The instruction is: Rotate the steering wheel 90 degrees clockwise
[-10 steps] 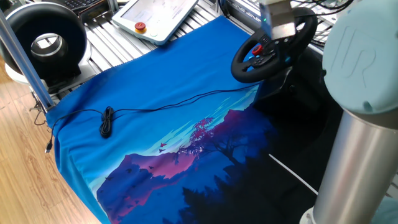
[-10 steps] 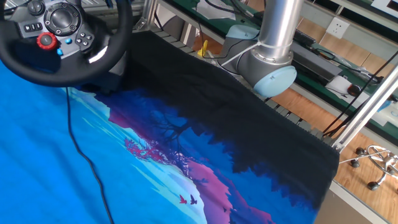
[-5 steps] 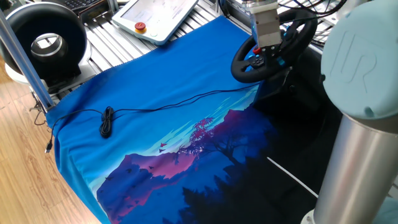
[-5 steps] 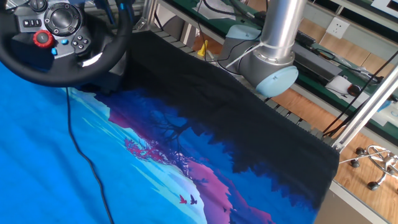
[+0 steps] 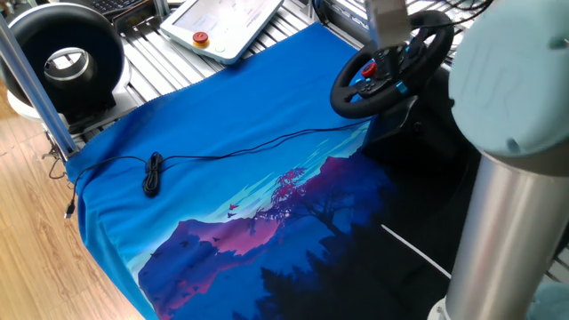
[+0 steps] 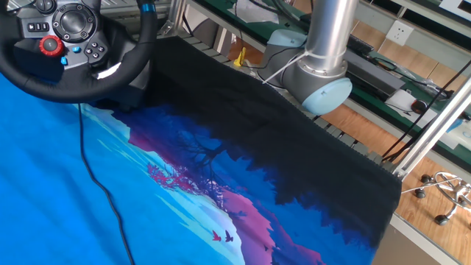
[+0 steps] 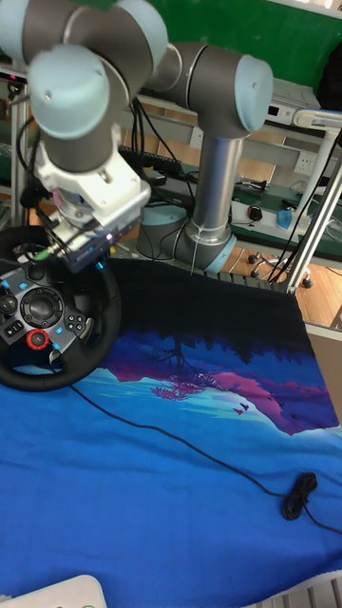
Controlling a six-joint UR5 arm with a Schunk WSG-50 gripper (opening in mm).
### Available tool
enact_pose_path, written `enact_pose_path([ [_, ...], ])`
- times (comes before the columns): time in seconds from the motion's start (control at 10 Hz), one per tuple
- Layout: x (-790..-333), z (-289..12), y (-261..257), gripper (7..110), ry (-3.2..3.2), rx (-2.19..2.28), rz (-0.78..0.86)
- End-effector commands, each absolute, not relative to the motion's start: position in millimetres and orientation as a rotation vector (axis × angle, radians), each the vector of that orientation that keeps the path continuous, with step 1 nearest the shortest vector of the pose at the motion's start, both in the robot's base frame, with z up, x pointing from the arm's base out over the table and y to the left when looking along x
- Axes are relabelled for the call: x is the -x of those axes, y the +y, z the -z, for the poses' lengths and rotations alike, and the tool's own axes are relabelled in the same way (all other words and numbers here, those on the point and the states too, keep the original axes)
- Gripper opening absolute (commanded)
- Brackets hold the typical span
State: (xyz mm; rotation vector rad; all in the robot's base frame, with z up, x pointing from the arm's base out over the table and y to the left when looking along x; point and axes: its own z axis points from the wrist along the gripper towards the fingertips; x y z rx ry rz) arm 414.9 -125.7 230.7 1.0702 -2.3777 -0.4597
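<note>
steering wheel (image 7: pixel 47 318): stands tilted at the worktop (image 5: pixel 222 169) edge, over the blue cloth | gripper (image 7: pixel 84 249): up at the wheel's top rim, likely so it can push it round | fingers: hidden, cannot tell if apart or together

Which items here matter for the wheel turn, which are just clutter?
Job: steering wheel; gripper at its upper rim, grip not visible.
Clutter: ring fan; teach pendant; coiled cable; printed cloth.
</note>
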Motion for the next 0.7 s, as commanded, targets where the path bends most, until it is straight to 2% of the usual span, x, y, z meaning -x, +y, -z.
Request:
enact_pose_path([
  [0.0,-407,-246,-153,7,-2.331,-1.122,0.515],
  [0.1,-408,-241,-166,66,-2.330,-1.141,0.487],
  [0.6,-409,-230,-177,66,-2.315,-1.203,0.486],
])
